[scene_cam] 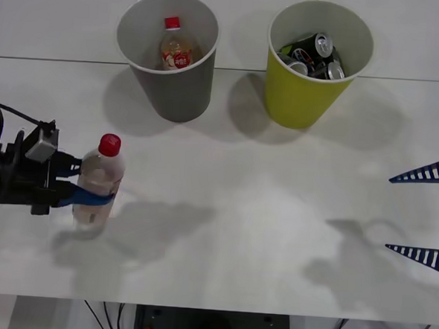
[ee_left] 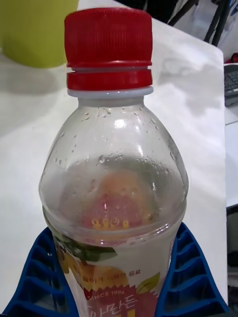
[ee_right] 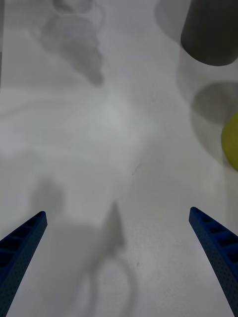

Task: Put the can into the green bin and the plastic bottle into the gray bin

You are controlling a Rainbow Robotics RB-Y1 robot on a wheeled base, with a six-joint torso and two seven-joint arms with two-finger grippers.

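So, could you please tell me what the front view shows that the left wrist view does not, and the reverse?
Front view alone: the gray bin holding another bottle, cans inside the green bin, and the open right gripper at the table's right edge. Left wrist view alone: droplets inside the plastic bottle and its label print. Both: the left gripper shut on that upright red-capped bottle, the green bin, and the white table.

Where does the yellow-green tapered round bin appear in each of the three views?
Front view: the yellow-green tapered round bin stands at the table's far side, right of centre, with cans inside.
Right wrist view: a sliver of it at the right edge.
Left wrist view: its wall in the top-left corner, behind the bottle.
Shared landmark: the white table.
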